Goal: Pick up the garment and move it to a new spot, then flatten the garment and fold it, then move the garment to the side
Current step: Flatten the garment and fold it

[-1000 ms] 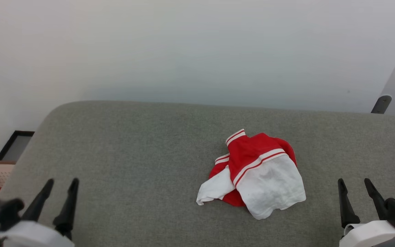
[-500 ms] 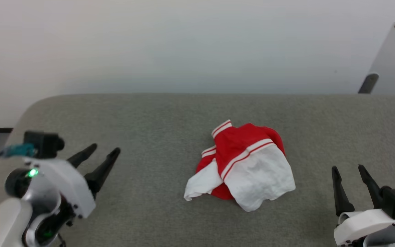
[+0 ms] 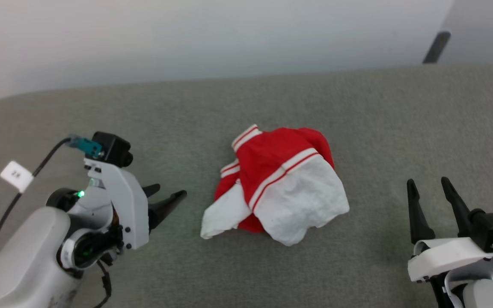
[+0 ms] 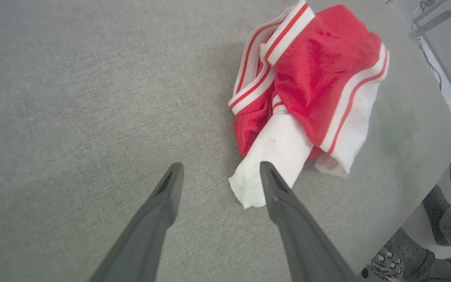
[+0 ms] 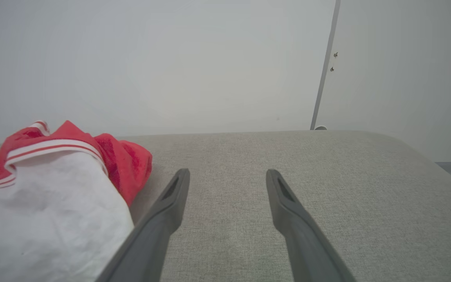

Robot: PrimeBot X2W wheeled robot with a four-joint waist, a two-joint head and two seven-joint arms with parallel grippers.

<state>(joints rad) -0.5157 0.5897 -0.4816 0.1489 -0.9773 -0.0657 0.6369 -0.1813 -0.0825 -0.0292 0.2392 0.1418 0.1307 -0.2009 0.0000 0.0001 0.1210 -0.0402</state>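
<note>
While your left hand (image 3: 171,191) sits wide open, empty, near the crumpled garment (image 3: 280,188) mid table (image 3: 357,107), your right hand (image 3: 427,181) is open too. Pickup step: pinch that nearest white flap.

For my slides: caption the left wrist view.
Open left pincer near a crumpled red-and-white jersey garment on grey fabric surface.

The garment (image 5: 41,211) runs off the right wrist view's left and bottom edges. Print on the white cable tag (image 3: 16,175) is too small to read. Beyond the desk's (image 4: 53,98) corner, a shoe (image 4: 407,252) is cut off.
</note>
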